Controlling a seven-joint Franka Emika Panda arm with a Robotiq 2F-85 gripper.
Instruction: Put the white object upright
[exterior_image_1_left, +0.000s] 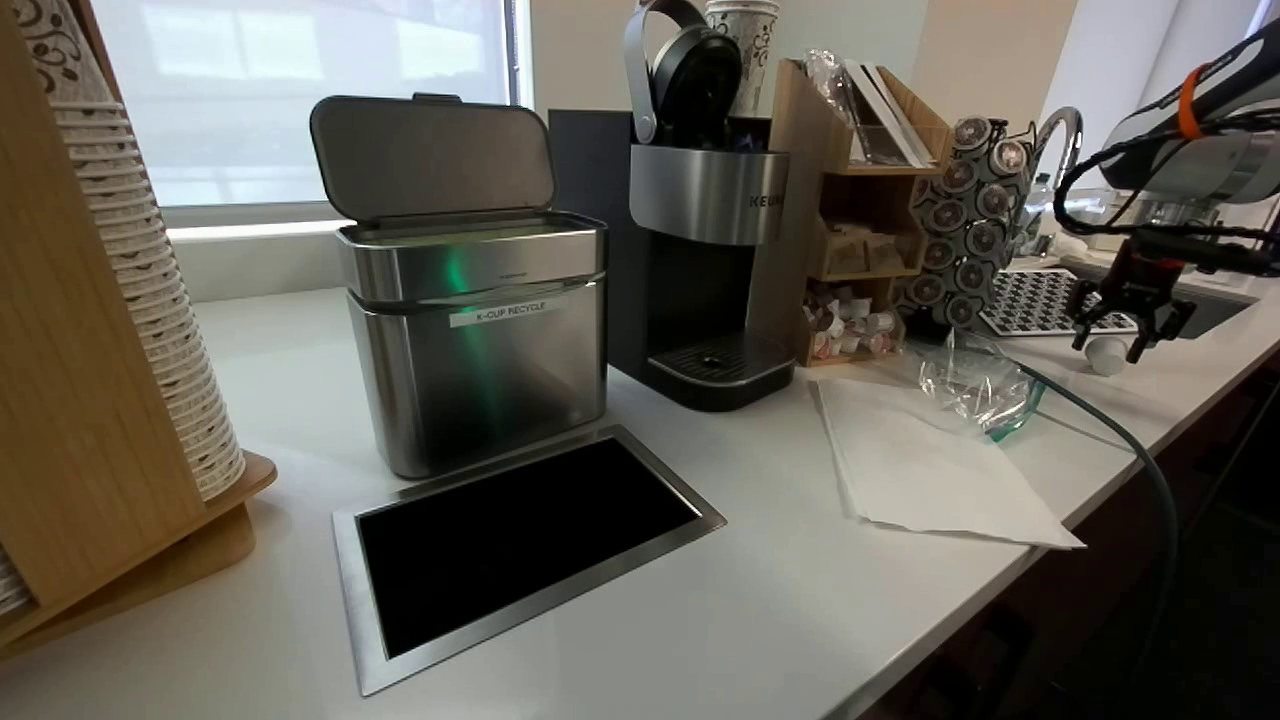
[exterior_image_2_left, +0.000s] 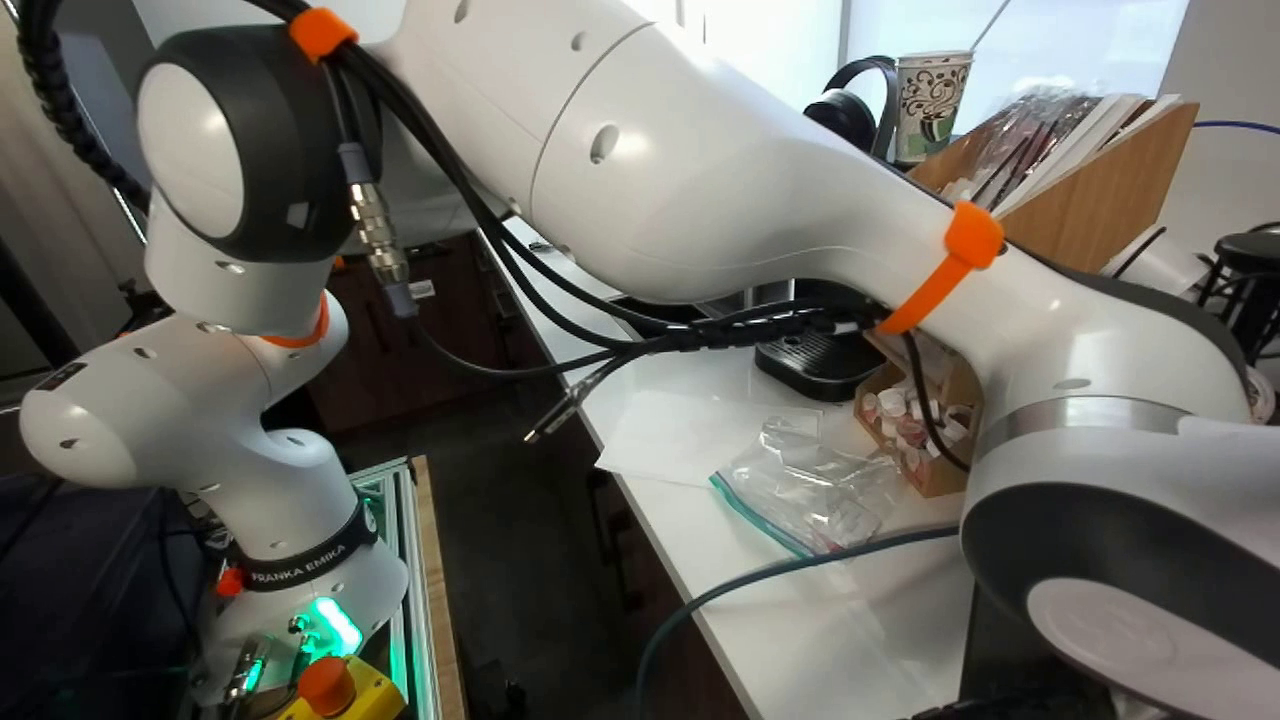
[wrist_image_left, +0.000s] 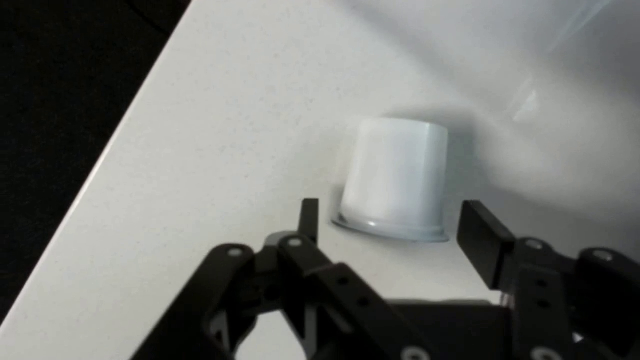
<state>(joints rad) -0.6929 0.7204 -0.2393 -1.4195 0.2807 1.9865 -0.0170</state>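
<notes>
White cup (wrist_image_left: 395, 180) on its side, in from bench (wrist_image_left: 200, 150) front edge | long axis slightly askew to that edge, rim toward my gripper (wrist_image_left: 390, 220) | I have fingers (wrist_image_left: 309, 220) spread wider than cup, gripping nothing

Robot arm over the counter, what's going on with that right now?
The robot arm has its open pincer close to a small white cup-shaped object that seems to lie on its side on the counter. In the wrist view, gaps show between the object and the fingers, so it doesn't look gripped yet. The job is to put it upright, and that part isn't done yet.
</notes>
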